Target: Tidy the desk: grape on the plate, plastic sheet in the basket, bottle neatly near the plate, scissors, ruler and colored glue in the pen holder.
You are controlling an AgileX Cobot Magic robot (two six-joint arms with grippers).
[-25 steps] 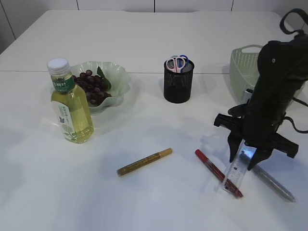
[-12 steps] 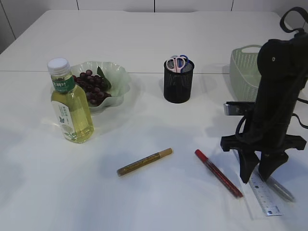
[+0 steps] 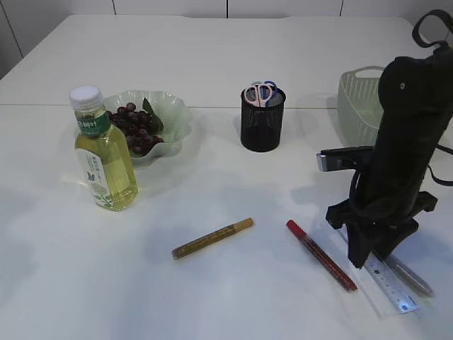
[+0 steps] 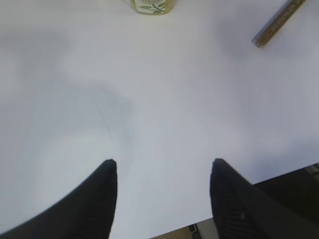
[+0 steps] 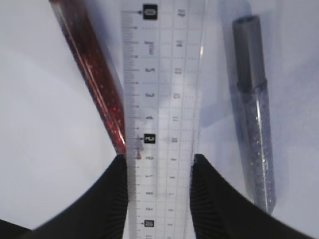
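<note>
I see the clear ruler (image 5: 162,114) lying flat between the red glitter glue (image 5: 94,79) and silver glue (image 5: 255,109). Scissors (image 3: 260,91) stand in the black pen holder (image 3: 262,127).

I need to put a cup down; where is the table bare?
Bare: behind the plate and holder, and front left below the bottle. Crowded: front right, where red glue, ruler and right hand bunch.

White table (image 3: 212,57), bottle (image 3: 103,150), plate (image 3: 177,119), pen holder (image 3: 262,127), basket (image 3: 354,99), ruler (image 3: 389,280), glue pens (image 3: 212,239)
</note>
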